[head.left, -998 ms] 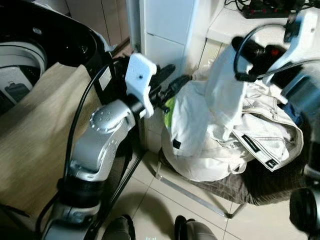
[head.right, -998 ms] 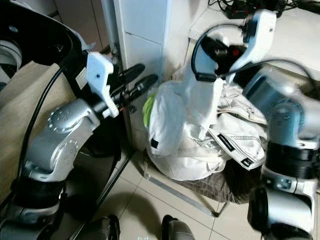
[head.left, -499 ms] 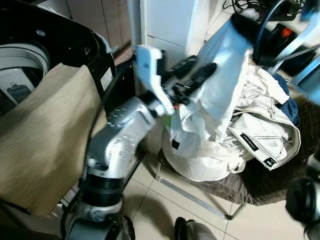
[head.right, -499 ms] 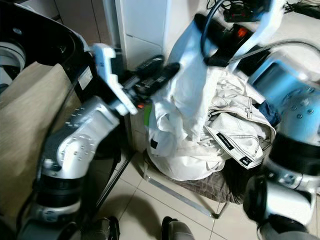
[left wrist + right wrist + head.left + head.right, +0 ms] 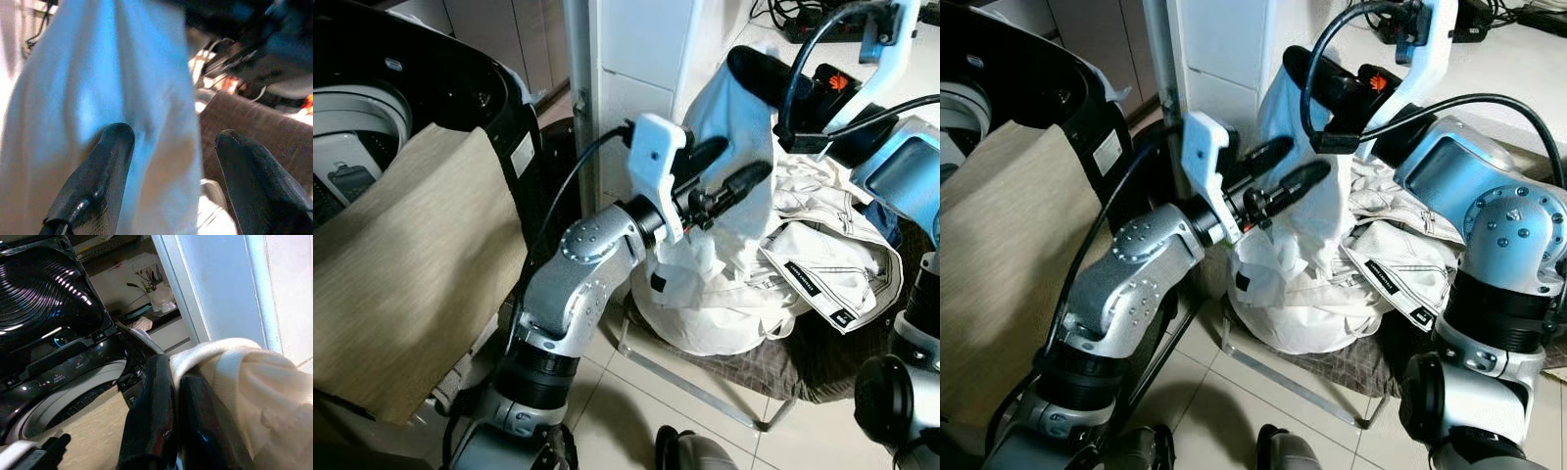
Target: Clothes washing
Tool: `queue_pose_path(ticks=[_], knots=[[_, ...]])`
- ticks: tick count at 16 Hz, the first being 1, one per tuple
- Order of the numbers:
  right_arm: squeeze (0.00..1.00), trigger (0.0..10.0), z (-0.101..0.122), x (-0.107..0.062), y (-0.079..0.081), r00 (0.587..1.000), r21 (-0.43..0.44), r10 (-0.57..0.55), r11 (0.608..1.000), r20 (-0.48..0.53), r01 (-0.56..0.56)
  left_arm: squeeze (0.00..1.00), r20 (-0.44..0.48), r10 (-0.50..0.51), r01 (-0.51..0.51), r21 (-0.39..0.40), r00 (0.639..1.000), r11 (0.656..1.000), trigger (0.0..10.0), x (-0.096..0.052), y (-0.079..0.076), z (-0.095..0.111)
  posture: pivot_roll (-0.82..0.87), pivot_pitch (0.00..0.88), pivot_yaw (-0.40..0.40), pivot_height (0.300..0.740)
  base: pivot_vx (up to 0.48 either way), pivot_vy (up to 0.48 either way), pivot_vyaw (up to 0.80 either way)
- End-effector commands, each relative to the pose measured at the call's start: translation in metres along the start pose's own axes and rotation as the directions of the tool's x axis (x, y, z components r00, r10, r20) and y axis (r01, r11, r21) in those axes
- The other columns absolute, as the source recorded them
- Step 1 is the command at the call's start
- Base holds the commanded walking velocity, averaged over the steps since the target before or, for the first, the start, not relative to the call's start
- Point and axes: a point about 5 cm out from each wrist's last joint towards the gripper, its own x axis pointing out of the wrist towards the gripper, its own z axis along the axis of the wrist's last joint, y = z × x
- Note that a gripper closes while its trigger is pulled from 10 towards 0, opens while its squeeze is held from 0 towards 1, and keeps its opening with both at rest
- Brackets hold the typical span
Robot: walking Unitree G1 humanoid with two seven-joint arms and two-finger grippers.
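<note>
Fingers of the right gripper pinched tight on a fold of a white garment, held up high beside the white cabinet. Fingers of the left gripper spread apart, both on the near side of the hanging cloth, one seemingly brushing it, nothing clamped yet. Judged from this: mid-handover or a second grip being set up, so that both arms can carry the piece.

Below the lifted garment, a heap of pale laundry on a low cot-like frame over the tiled floor; a dark blue item tucked at the far edge of the heap. Lower end of the raised piece trailing into the heap, not yet clear of it.

To the robot's left, the washing machine with lid up and drum open, a beige cloth draped across its front.

Progress, as a judgement: early. One piece lifted, most of the pile untouched. Left to do: secure the garment, swing it over to the drum, drop it in, return for the rest.
</note>
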Motion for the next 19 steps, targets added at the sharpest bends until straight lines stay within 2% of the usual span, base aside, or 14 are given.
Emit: queue_pose_path(ticks=[1, 2, 3, 7, 19], knots=[[0.0, 0.0, 0.001, -0.002, 0.007, 1.0, -0.008, 0.026, 1.0, 0.008, -0.026, 0.0, -0.008, -0.002, 0.002, 0.033, 1.0, 0.999, 9.5, 0.003, 0.0, 0.001, -0.14, 0.105, -0.026, 0.74, 0.0, 0.0, 0.0], [0.0, 0.0, 0.001, -0.002, 0.008, 1.0, -0.006, 0.029, 1.0, 0.009, -0.029, 0.0, -0.012, 0.023, -0.023, 0.037, 1.0, 0.999, 6.9, 0.002, 0.003, 0.0, -0.14, 0.101, -0.025, 0.74, 0.0, 0.0, 0.0], [0.0, 0.0, 0.0, -0.003, 0.009, 0.999, -0.003, 0.03, 1.0, 0.011, -0.03, 0.0, -0.006, 0.043, -0.043, 0.03, 0.999, 0.999, 0.0, 0.001, 0.007, 0.0, -0.14, 0.101, -0.025, 0.74, 0.0, 0.0, 0.0], [0.0, 0.0, -0.001, -0.003, 0.01, 1.0, 0.004, 0.028, 1.0, 0.011, -0.028, 0.0, 0.02, 0.069, -0.069, 0.011, 0.997, 0.998, 0.0, -0.001, 0.013, 0.002, -0.14, 0.1, -0.023, 0.74, 0.0, 0.0, 0.0], [0.0, 0.0, -0.005, -0.003, 0.009, 1.0, 0.011, 0.031, 0.999, 0.002, -0.031, 0.0, 0.049, 0.052, -0.053, 0.016, 0.997, 0.998, 0.0, -0.001, 0.013, 0.004, -0.13, 0.097, -0.023, 0.74, 0.0, 0.0, 0.0]])
